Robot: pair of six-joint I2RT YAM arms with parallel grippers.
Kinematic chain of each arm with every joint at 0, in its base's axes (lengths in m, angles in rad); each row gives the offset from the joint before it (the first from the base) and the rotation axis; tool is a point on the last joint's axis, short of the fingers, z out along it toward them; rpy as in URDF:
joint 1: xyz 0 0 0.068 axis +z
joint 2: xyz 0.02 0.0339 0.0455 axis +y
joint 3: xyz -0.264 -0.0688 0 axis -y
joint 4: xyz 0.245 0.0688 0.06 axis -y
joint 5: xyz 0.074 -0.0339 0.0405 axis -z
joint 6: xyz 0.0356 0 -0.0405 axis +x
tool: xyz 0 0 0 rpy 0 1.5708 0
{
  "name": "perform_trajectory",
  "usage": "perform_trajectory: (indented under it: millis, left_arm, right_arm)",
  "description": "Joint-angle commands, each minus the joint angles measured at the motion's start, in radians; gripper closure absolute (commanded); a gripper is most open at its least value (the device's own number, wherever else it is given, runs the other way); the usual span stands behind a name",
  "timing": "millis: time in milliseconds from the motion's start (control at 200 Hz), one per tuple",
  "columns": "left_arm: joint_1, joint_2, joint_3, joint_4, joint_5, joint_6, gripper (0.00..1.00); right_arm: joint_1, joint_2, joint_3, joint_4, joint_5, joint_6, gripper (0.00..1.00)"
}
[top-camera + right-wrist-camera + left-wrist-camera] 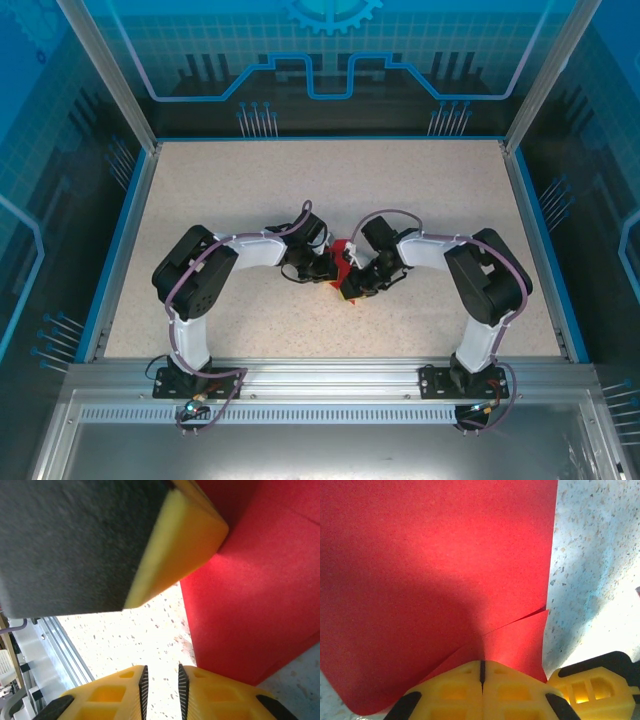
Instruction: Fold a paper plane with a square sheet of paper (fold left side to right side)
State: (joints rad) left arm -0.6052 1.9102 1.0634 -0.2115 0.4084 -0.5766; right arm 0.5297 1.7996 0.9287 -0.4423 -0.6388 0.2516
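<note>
The sheet of red paper lies on the speckled table between the two wrists, mostly covered by them. In the left wrist view the paper spreads out flat, with a folded flap whose edges run to my fingertips. My left gripper is shut, its tips resting on the paper at that flap. My right gripper stands beside the paper's edge with a narrow gap between its jaws and only bare table between them. From above, the left gripper and right gripper almost touch.
A finger of the left gripper looms close above the right one. A right finger sits just past the paper's right edge. A blue rim borders the table; an aluminium rail runs along the near edge.
</note>
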Motion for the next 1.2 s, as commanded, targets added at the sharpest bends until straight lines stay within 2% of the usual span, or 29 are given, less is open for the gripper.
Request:
perform_trajectory:
  millis: [0,320,630,740,1070,1195]
  left_arm:
    - [-0.006,0.038,-0.014,-0.065,-0.068,0.011,0.94]
    - [-0.007,0.043,-0.007,-0.07,-0.068,0.014,0.95]
    - [-0.006,0.047,0.003,-0.083,-0.077,0.016,0.95]
    - [-0.007,0.048,0.004,-0.084,-0.079,0.017,0.95]
    - [-0.006,0.047,0.013,-0.086,-0.073,0.012,0.94]
    - [-0.006,0.048,0.015,-0.085,-0.071,0.011,0.95]
  right_arm:
    - [0.007,0.018,-0.011,-0.024,0.01,0.008,0.75]
    - [0.007,0.034,-0.017,-0.048,0.051,0.015,0.76]
    - [-0.003,0.016,-0.044,-0.052,0.096,0.043,0.85]
    - [-0.013,-0.017,-0.101,-0.047,0.1,0.051,0.88]
    - [-0.013,-0.163,-0.104,-0.079,0.028,0.052,0.91]
    - [-0.013,-0.163,-0.074,-0.036,0.003,0.09,0.91]
